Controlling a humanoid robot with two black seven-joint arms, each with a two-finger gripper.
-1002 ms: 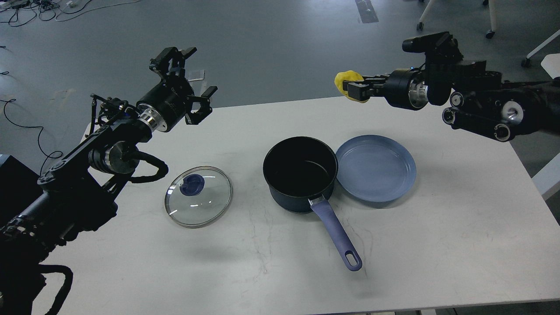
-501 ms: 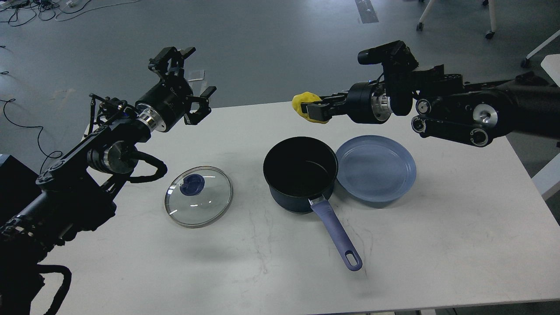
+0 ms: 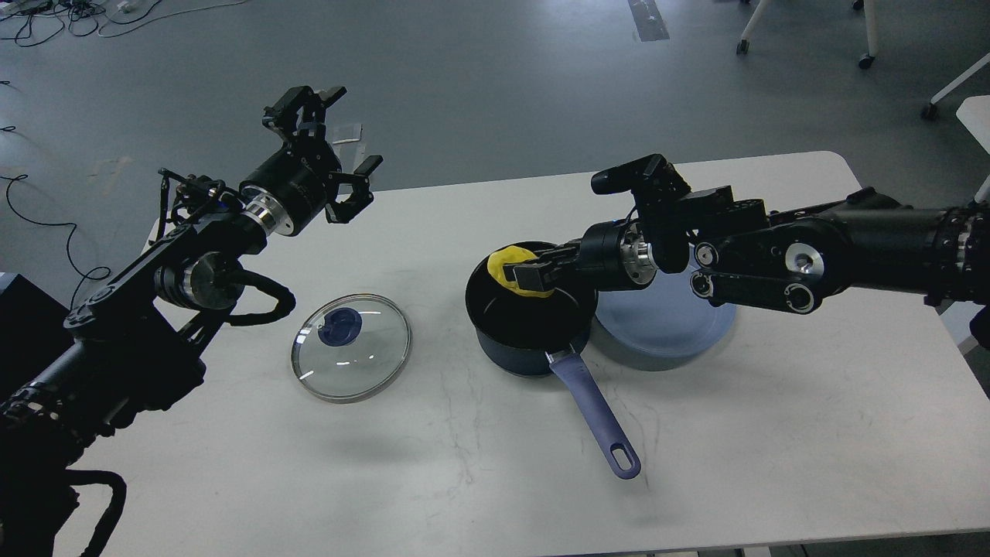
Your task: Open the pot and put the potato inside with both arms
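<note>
Your right gripper [image 3: 520, 275] grips the potato [image 3: 510, 265] over the open pot [image 3: 520, 334] — at its far rim. The lid [image 3: 351, 347] lies on the table [image 3: 773, 402]. Your left gripper [image 3: 329, 151] hangs spread wide — it carries nothing.

Potato [image 3: 512, 271] – smooth, bright yellow, plastic look, slight sheen. Pot [image 3: 530, 325] – dark navy outer wall, semi-gloss; inside matt black. Handle [image 3: 592, 410] – periwinkle, smooth, satin plastic look. Lid [image 3: 351, 347] – clear glass, glossy glints, thin metal rim, blue plastic-looking knob. Plate [image 3: 657, 329] – light blue, smooth, low sheen. Table [image 3: 773, 433] – white, matt, faint grey scuffs and hairline marks. Arms – matt black casings, polished silver metal rings at wrists.
</note>
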